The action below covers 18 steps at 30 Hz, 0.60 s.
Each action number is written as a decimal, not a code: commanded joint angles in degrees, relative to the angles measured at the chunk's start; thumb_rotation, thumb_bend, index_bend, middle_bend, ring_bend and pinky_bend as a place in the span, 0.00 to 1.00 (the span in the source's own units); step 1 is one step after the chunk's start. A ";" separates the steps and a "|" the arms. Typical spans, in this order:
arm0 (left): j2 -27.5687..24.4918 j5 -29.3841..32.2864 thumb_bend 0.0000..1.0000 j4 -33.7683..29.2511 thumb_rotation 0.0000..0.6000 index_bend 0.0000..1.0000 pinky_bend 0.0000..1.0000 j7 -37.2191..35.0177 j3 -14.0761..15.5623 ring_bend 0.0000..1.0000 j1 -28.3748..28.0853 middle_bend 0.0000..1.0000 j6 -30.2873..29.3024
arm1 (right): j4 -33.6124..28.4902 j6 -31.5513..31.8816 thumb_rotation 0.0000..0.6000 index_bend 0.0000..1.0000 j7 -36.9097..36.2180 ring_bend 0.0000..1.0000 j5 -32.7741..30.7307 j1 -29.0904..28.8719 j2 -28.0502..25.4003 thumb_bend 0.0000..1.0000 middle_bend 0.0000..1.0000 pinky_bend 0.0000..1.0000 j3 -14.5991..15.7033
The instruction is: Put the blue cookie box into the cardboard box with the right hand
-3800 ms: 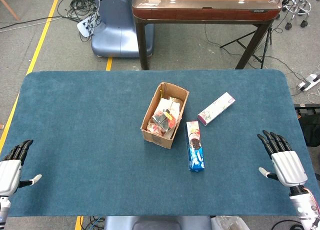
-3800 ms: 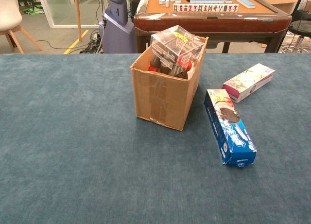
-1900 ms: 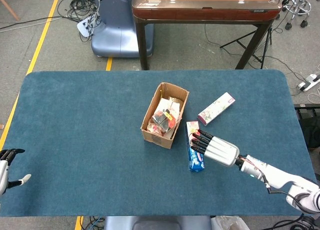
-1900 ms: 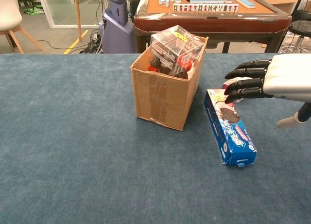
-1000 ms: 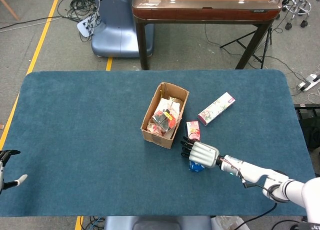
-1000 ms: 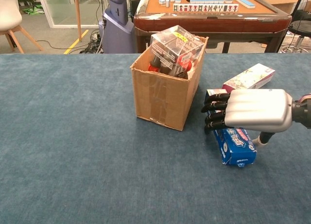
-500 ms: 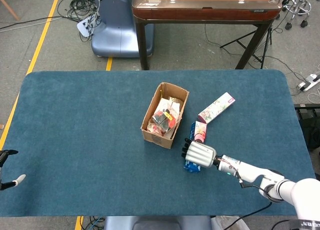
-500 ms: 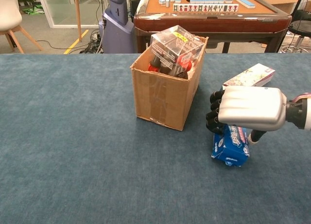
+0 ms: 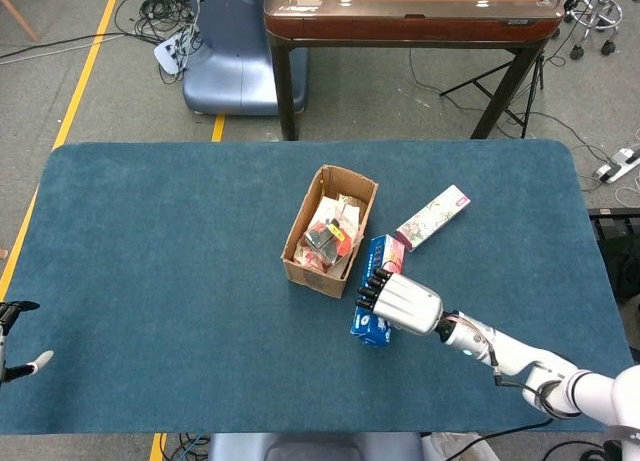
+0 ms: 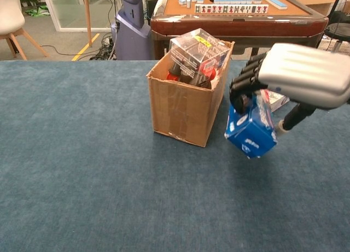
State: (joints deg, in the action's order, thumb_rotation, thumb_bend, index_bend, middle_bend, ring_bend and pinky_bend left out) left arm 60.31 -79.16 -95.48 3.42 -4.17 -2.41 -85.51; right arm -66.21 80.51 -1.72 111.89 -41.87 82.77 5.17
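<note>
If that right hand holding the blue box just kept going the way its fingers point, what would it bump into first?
Most likely the brown cardboard box. The right hand grips the blue cookie box and its fingers point toward the carton's near side wall, so the wall, not the opening, seems first in line. Depth is hard to judge here.

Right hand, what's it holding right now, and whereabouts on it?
The right hand grips the blue cookie box around its middle, fingers curled over one long side, box lifted off the table.
</note>
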 commanded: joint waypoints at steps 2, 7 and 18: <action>0.04 -0.25 0.02 -0.12 1.00 0.32 0.36 0.12 0.09 0.23 0.00 0.33 -0.05 | -6.37 4.84 1.00 0.70 -0.82 0.58 -2.07 1.26 -4.27 0.09 0.70 0.45 -3.71; 0.06 -0.41 0.02 -0.22 1.00 0.32 0.36 0.21 0.14 0.23 -0.03 0.33 -0.02 | -10.72 7.52 1.00 0.70 -3.81 0.58 -4.87 1.34 -6.82 0.09 0.70 0.45 -7.62; 0.03 -0.20 0.02 -0.05 1.00 0.32 0.36 -0.19 0.11 0.23 -0.15 0.33 0.42 | -10.08 7.26 1.00 0.70 -20.08 0.58 -16.31 -0.31 -3.95 0.08 0.70 0.45 -16.76</action>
State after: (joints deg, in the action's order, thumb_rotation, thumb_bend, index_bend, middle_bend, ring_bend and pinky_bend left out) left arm 60.34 -79.37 -95.54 3.23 -4.05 -2.56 -85.08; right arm -77.22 88.23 -17.07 99.00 -41.54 77.02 -9.17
